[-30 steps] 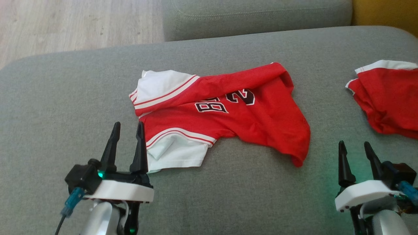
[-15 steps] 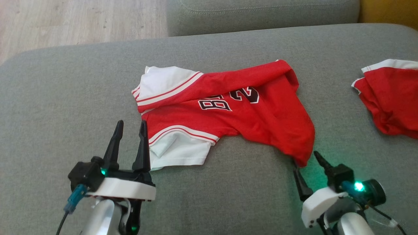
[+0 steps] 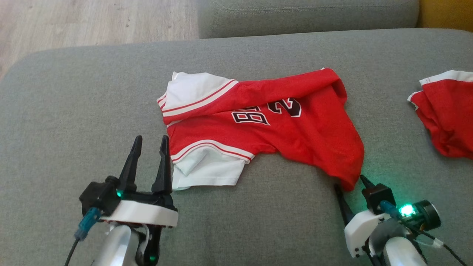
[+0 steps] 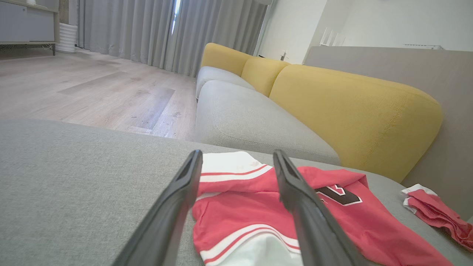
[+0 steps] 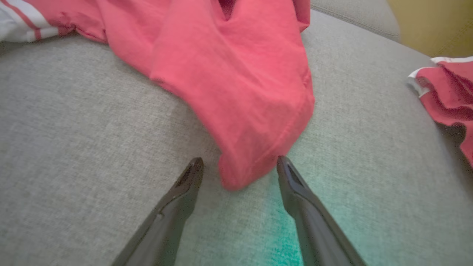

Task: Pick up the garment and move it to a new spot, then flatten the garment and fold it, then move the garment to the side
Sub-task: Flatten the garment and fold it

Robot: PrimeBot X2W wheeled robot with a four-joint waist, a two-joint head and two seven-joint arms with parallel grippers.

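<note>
Garment [image 3: 281,125] corner inside spread, empty right claw [image 5: 239,162]; left claw [image 3: 151,138] spread, empty, beside white sleeve [image 3: 207,168] edge, bare cushion [image 3: 74,96] around.

Gripper [image 5: 240,160] spread — astride garment [image 5: 229,74] corner

Left gripper [image 3: 151,137] and right gripper [image 3: 349,181] have black tapered fingers [image 3: 163,166] and white collars [image 3: 140,217]. Beside the left collar hangs a blue plug [image 3: 85,223], seemingly cabled.

Grey sofa [image 3: 74,111] (yellow backrest [image 4: 354,111]), wooden floor [image 4: 92,88]
</note>
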